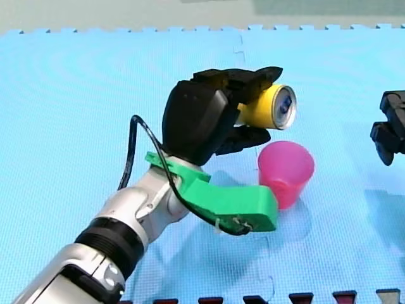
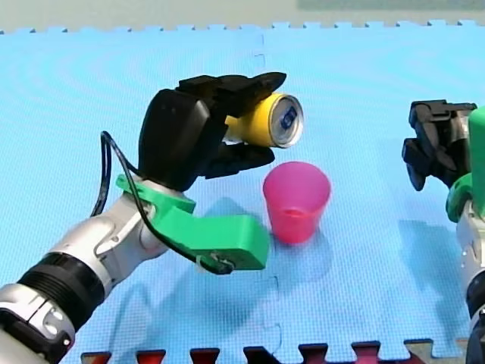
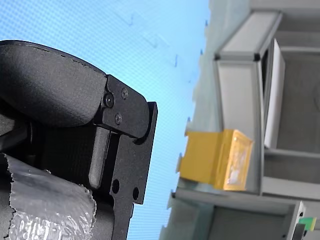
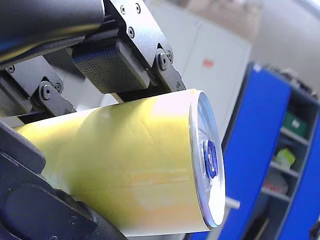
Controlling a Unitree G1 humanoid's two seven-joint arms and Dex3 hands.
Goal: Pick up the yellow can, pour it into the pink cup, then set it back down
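First head view and second wrist view: the yellow can is gripped between the curled fingers of the left hand. It is raised off the blue mat and tipped almost onto its side, top turned right, just above the far rim of the pink cup, apparently so that its contents can be poured in. The cup is seen upright near the middle, and the right hand, with nothing held, is seen well apart at the right edge, probably clear of the pour.
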